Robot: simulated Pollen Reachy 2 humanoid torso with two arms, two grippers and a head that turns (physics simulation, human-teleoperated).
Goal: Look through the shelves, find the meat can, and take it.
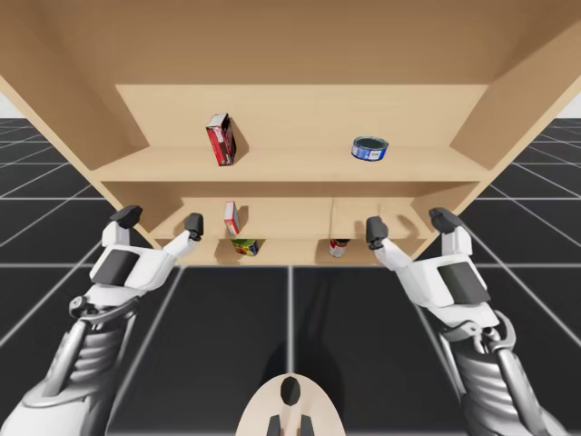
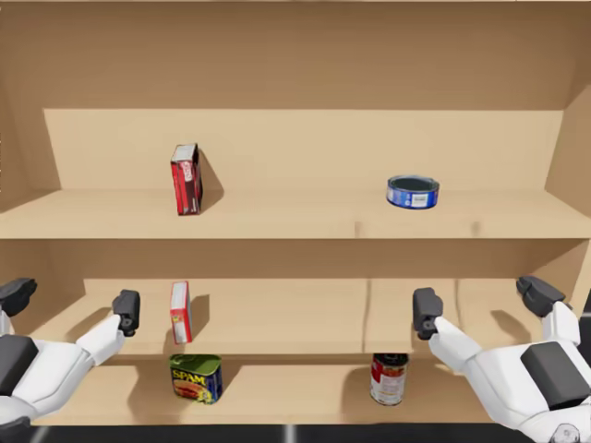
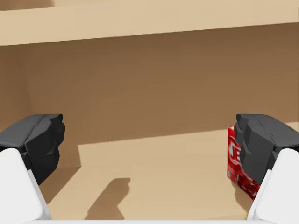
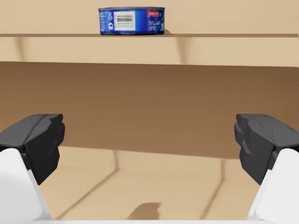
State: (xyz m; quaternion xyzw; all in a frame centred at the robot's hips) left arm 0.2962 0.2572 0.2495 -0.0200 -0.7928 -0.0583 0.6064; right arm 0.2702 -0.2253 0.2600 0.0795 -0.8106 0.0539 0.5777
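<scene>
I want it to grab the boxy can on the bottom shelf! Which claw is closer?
Left. My left claw hovers just above and left of the boxy can; my right claw is far over on its other side.

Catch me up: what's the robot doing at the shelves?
Nothing is held yet. The left gripper and right gripper are both open and empty, level with the middle shelf. The meat can, squarish and blue-yellow, stands untouched on the bottom shelf, below a small red box and nearer the left gripper. A flat blue can sits on the top shelf.
</scene>
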